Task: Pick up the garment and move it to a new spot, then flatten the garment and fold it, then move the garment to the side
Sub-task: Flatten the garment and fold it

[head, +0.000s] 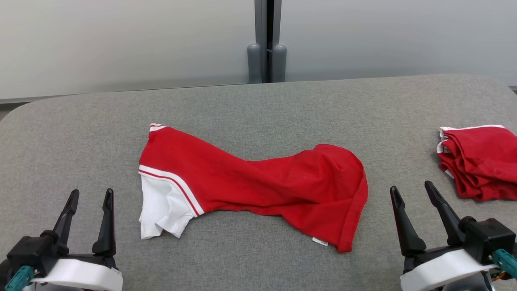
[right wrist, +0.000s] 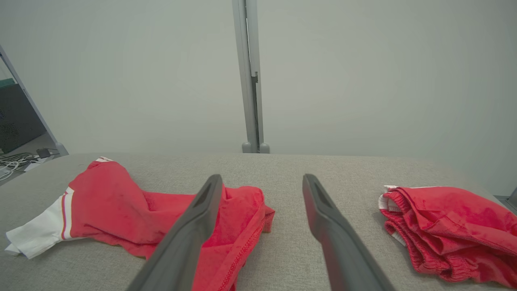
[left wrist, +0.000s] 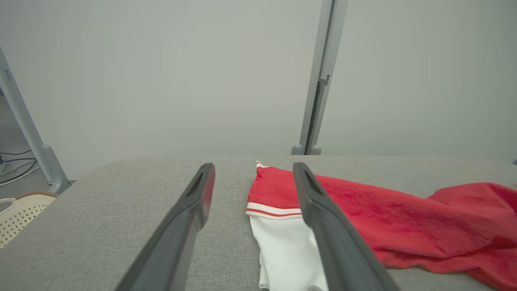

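- The left gripper (head: pixel 92 192) is seen with its jaws apart and empty, left of the red T-shirt (head: pixel 262 182) and clear of it.
- The white sleeve (head: pixel 161 206) forms the T-shirt's left end. A pinch on the red cloth just beside it is judged firmer than one on the loose sleeve.
- The T-shirt itself is found crumpled and twisted on the grey table (head: pixel 258 105), not yet picked up. Both ends are best lifted together, so that the twist can drop out.
- The right gripper (head: pixel 411 186) is held open and empty, just right of the T-shirt's hem (head: pixel 355 210), without touching it.
- The folded red garment (head: pixel 480 161), well to the T-shirt's right, should be left undisturbed.
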Controlling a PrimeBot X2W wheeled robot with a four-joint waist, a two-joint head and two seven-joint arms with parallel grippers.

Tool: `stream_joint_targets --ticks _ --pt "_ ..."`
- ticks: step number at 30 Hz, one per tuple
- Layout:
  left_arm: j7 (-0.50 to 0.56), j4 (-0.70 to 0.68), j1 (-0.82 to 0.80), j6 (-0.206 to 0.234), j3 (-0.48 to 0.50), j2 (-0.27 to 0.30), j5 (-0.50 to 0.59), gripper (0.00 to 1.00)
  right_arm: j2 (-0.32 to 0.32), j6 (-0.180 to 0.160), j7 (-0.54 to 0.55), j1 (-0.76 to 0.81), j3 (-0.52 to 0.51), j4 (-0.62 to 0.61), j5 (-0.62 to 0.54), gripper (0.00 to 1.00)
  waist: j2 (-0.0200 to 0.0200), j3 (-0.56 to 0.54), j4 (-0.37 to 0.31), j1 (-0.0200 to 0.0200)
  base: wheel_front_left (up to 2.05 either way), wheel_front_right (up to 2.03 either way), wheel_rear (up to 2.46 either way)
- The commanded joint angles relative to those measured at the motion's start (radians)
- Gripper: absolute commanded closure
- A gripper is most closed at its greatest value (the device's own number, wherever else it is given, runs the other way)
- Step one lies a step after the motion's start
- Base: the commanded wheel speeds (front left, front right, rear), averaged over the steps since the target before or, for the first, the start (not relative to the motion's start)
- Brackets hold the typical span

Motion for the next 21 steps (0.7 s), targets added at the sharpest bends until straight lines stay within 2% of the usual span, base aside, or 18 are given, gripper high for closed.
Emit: stream_joint_targets --ticks 1,10,19,20,21 --pt "-0.001 -0.004 0.000 0.002 0.002 0.007 0.002 0.00 -0.002 0.000 0.000 0.008 -0.003 -0.001 0.004 0.00 -0.0001 0.003 0.001 0.0000 0.00 0.00 0.00" --pt "-0.004 -0.025 -0.055 -0.015 -0.010 0.017 -0.004 0.00 -0.002 0.000 0.030 0.006 0.049 0.069 0.012 0.00 -0.0001 0.080 0.026 0.0000 0.00 0.00 0.00" --pt "-0.023 -0.014 -0.104 -0.033 -0.013 0.015 -0.020 0.00 -0.002 0.000 -0.014 -0.059 0.098 0.259 0.050 0.00 -0.0001 0.148 0.043 0.0000 0.00 0.00 0.00" --pt "-0.025 -0.013 -0.107 -0.034 -0.014 0.015 -0.022 0.00 -0.002 0.000 -0.022 -0.069 0.101 0.272 0.054 0.07 -0.0001 0.150 0.044 0.0000 0.00 0.00 0.00" --pt "-0.026 -0.011 -0.109 -0.036 -0.015 0.016 -0.023 0.00 -0.002 0.000 -0.029 -0.078 0.105 0.281 0.054 0.55 -0.0001 0.152 0.044 0.0000 0.00 0.00 0.00"
